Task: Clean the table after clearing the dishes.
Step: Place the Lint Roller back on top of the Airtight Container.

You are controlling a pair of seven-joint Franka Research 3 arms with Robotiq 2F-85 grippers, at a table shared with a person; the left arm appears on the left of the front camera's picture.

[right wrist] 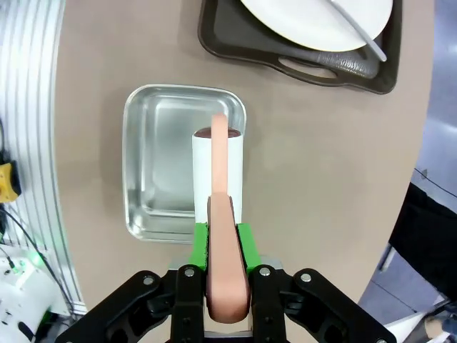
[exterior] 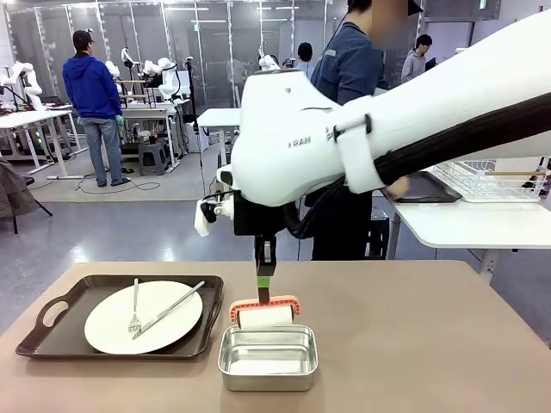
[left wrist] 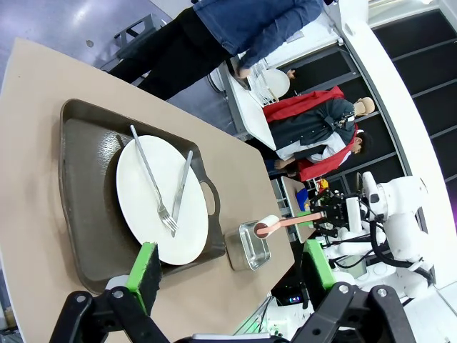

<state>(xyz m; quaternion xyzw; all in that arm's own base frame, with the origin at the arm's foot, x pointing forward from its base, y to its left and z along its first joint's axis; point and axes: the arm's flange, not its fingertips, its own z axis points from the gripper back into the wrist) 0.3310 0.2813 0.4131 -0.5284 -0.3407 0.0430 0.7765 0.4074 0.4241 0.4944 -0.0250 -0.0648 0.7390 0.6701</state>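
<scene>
Plate (exterior: pixel 144 317) on its tray (exterior: pixel 52 331) lies left of the right tool (right wrist: pixel 222 246), which is clamped on a pink-handled roller (right wrist: pixel 218 182).

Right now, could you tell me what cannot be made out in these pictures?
- Right wrist view: the plate and tray are cut off by the top edge.
- Front view: whether the roller touches the pan; their edges overlap.
- Left wrist view: the roller is too small for detail.

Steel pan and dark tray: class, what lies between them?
Nothing: a narrow strip of bare table separates steel pan from tray, seen in the right wrist view.
</scene>
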